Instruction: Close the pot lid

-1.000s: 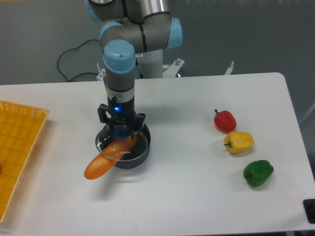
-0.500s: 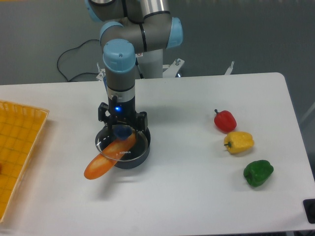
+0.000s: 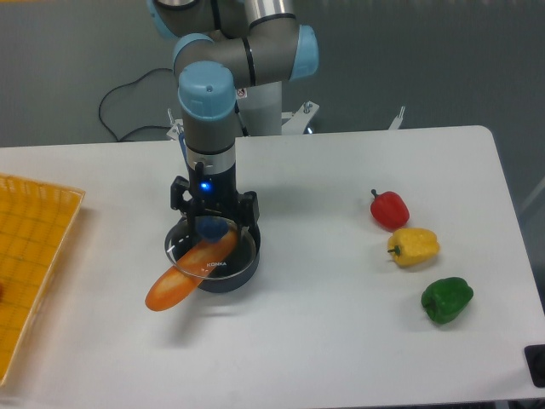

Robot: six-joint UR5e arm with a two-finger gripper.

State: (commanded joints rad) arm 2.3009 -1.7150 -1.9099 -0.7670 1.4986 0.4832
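Going left to right: there's an orange mesh basket point(image 3: 34, 256) at the far left edge of the table point(image 3: 324, 324), not part of this job.

Then the action. The pot point(image 3: 217, 260) sits left of centre on the table, small, round and dark. The odd bit is a long orange carrot-looking vegetable point(image 3: 183, 277) sticking out over the pot's left rim, one end inside and the other hanging down toward the table. The lid point(image 3: 204, 251) is clear glass with a thin rim and a blue knob point(image 3: 211, 228), and it's resting on top, tilted by the look of it, since the orange thing props it up.

The tool point(image 3: 213, 223) hangs right above the knob with its fingers spread on either side, gripping nothing as far as I can see. So my read is we're at the release stage. Next move is probably just lifting straight up without bumping the knob, though I doubt the lid can sit flush.

Far right: red point(image 3: 389, 209), yellow point(image 3: 414, 246) and green point(image 3: 446, 299) peppers, well apart from the pot.
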